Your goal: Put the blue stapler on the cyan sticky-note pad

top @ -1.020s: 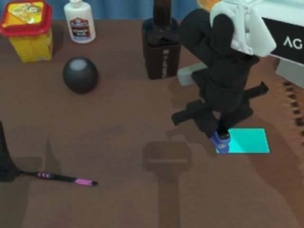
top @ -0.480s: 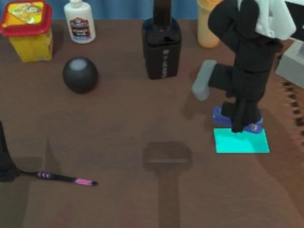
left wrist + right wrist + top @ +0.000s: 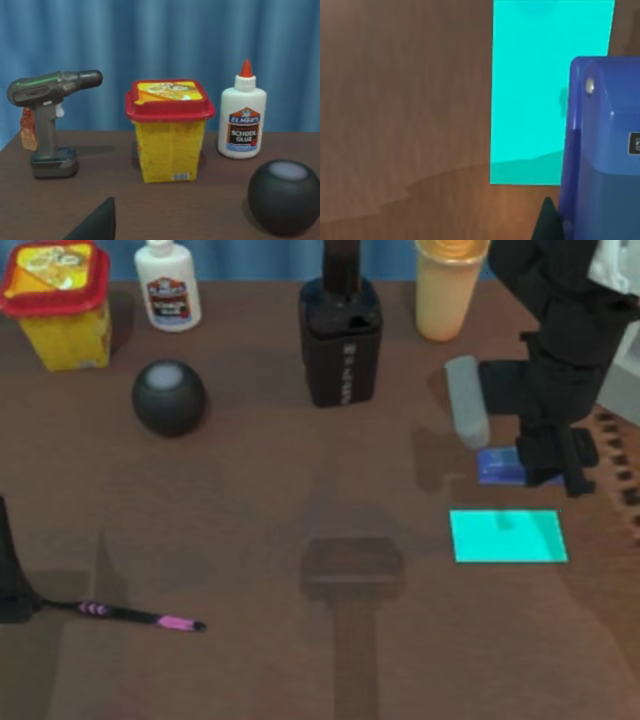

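Note:
The blue stapler (image 3: 500, 466) hangs just behind the far edge of the cyan sticky-note pad (image 3: 508, 536), which lies flat on the brown table at the right. My right gripper (image 3: 548, 458) is shut on the stapler, its black body covering the stapler's right part. A faint shadow falls on the pad. In the right wrist view the blue stapler (image 3: 602, 150) fills one side, a dark fingertip (image 3: 547, 222) lies against it, and the cyan pad (image 3: 545, 90) shows beyond. My left gripper (image 3: 8, 580) is parked at the table's left edge.
Along the back stand a yellow tub with a red lid (image 3: 58, 302), a glue bottle (image 3: 167, 285), a black drill (image 3: 340, 335) and an orange cup (image 3: 450, 290). A black ball-shaped speaker (image 3: 169, 397) sits left of centre. A black-and-pink toothbrush (image 3: 140, 617) lies front left.
My right gripper has carried the stapler from the pad's near-left corner toward the back and right. The pad now lies fully uncovered. The left arm has not moved.

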Tool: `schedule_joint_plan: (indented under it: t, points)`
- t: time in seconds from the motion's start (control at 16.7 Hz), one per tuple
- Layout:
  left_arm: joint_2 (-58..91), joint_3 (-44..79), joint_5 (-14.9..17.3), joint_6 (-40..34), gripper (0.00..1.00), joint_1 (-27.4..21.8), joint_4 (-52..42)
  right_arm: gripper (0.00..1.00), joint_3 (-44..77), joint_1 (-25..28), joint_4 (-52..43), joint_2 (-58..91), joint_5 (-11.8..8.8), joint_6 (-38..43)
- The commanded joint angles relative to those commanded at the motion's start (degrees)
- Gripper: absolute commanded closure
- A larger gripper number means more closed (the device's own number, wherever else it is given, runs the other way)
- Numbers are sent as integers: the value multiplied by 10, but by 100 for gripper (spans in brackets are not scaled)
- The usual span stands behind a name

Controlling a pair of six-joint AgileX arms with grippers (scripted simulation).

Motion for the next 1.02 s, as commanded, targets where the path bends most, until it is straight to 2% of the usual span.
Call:
schedule_joint_plan:
  t: [0.42, 0.84, 1.02]
  points:
    - [0, 0, 0, 0, 0, 0, 0, 100, -9, 2, 9, 4, 0, -4]
    - [0, 0, 0, 0, 0, 0, 0, 100, -125, 2, 179, 47, 0, 0]
    - [0, 0, 0, 0, 0, 0, 0, 100, -148, 3, 207, 56, 0, 0]
